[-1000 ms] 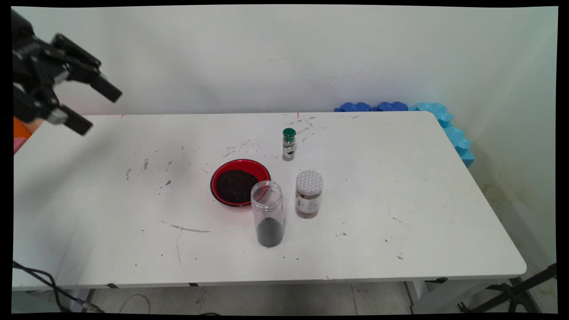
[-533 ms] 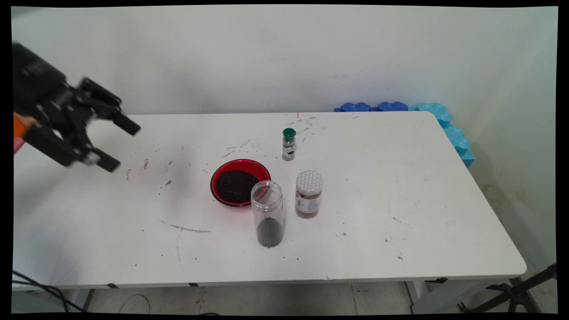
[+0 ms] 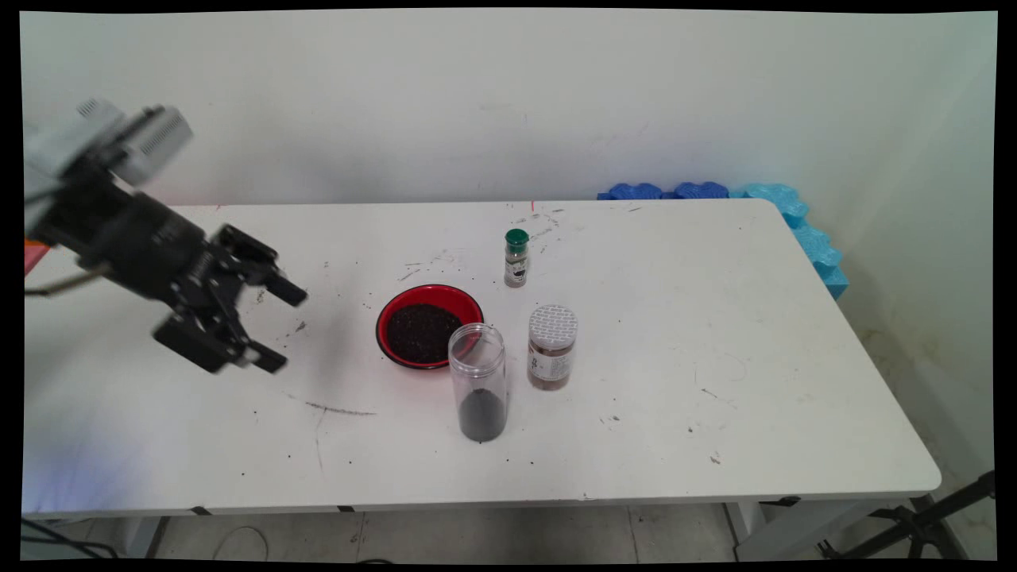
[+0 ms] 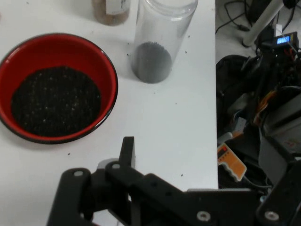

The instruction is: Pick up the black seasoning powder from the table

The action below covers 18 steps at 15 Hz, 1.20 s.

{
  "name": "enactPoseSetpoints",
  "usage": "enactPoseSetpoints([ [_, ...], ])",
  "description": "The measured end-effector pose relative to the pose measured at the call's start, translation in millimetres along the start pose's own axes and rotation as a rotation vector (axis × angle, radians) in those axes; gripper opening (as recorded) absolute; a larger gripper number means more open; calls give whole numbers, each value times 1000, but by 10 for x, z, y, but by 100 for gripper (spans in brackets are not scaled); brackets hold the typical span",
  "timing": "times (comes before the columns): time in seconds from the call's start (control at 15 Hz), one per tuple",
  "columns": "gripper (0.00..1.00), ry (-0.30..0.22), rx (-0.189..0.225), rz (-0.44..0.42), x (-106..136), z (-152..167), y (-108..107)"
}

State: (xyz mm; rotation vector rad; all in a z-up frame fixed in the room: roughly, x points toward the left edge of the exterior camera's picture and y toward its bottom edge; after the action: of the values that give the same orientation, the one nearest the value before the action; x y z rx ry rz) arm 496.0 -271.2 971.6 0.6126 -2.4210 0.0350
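My black gripper hangs open and empty over the table's left part, a little left of the red bowl, which holds dark grains. In front of the bowl on its right stands a tall clear jar, lidless, with dark grains at its bottom. A brown jar with a silvery lid stands to the right. In the hand view the red bowl lies upper left, the clear jar at the top, and one of my fingers rises from the bottom.
A small bottle with a green cap stands behind the bowl. Blue foam pieces line the table's far right corner. The table's front edge runs close by in the hand view, with equipment and cables below it.
The gripper has come down from the upper left and moved right, closer to the red bowl, staying open. Nothing on the table has moved.
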Motion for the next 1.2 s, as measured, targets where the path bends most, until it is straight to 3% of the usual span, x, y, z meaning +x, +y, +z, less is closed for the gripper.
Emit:
enactPoseSetpoints([
  [0.33, 100, 26, -5, -5, -105, 478, -27],
  [1.2, 100, 187, -17, -24, 42, 1483, -132],
])
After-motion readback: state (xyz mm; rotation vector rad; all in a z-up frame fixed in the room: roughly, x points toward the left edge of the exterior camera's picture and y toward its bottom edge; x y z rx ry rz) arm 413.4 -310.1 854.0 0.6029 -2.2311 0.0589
